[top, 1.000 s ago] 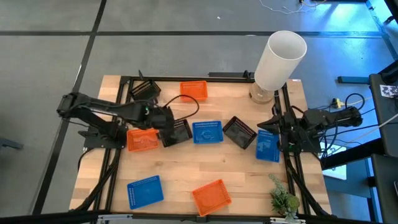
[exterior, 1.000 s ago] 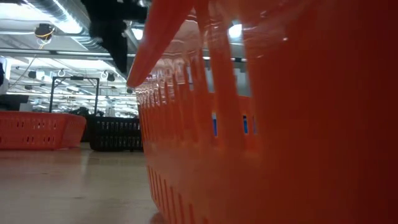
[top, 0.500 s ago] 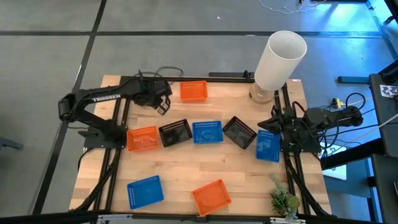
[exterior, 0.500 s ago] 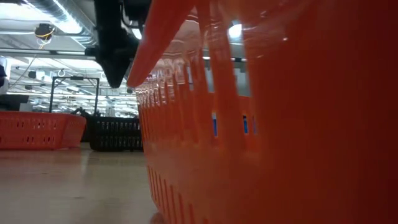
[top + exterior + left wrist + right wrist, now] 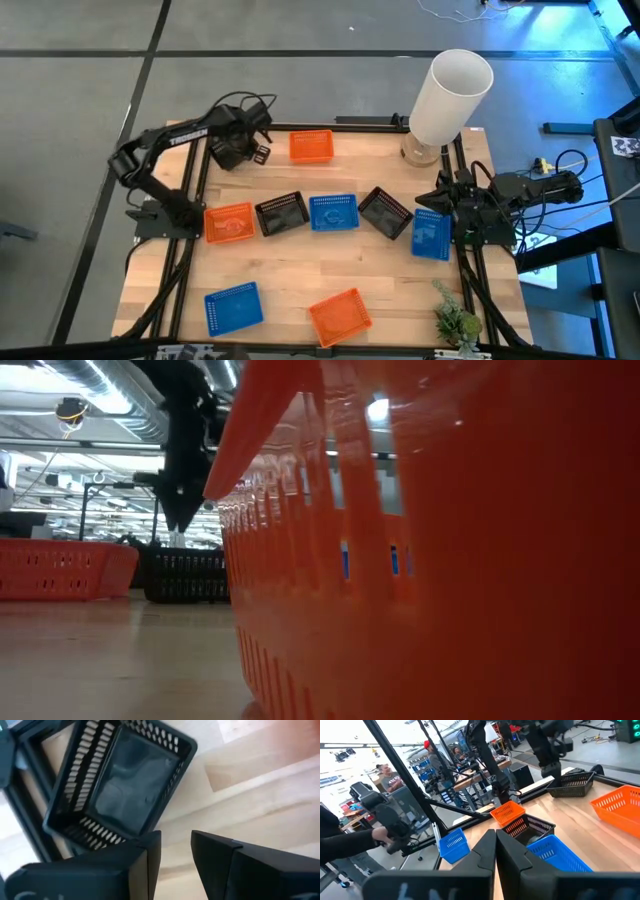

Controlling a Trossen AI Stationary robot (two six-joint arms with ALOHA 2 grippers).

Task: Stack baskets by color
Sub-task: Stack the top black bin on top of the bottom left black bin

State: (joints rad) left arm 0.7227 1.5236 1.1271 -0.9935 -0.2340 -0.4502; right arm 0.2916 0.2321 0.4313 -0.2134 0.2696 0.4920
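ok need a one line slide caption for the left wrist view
Left claw open above a black basket at the corner of the wooden table.

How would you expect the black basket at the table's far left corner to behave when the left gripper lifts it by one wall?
The black basket looks like thin perforated plastic, so it is probably light. Its straight walls and crisp rim suggest that it is fairly stiff. Held by one wall in the left gripper, it would likely tilt.

Far left corner of table (image 5: 300,270): one basket (image 5: 120,782), left gripper (image 5: 252,152) above it; second basket (image 5: 311,146) just right. Middle row, left to right: five baskets, last below right gripper (image 5: 436,203). Near edge: two baskets, well apart. Far right corner: upright cylinder (image 5: 450,94).
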